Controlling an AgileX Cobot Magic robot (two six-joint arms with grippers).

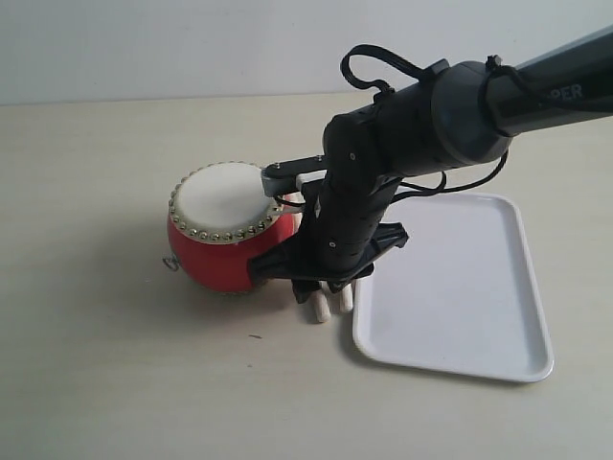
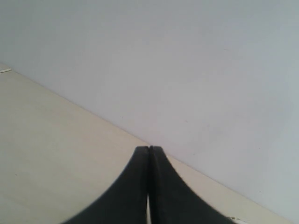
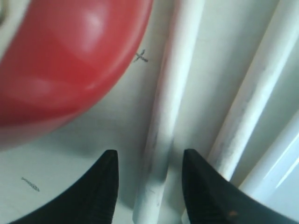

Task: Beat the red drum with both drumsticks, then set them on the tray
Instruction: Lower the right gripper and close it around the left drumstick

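Note:
The red drum (image 1: 228, 251) with its cream skin top stands on the table, left of the white tray (image 1: 460, 326). Two pale drumsticks lie side by side on the table between drum and tray; only their near ends (image 1: 321, 309) show under the arm. My right gripper (image 1: 330, 280) hangs low over them. In the right wrist view this gripper (image 3: 150, 151) is open, its fingers straddling one drumstick (image 3: 170, 88) without touching it. The other drumstick (image 3: 254, 98) lies just outside one finger, and the red drum (image 3: 70, 60) is close by. My left gripper (image 2: 148, 148) is shut on nothing.
The right arm (image 1: 460, 105) reaches in from the upper right, over the tray's far corner. The tray's rim (image 3: 280, 163) runs right beside the outer drumstick. The left wrist view holds only bare table (image 2: 56, 154) and a pale wall (image 2: 187, 60).

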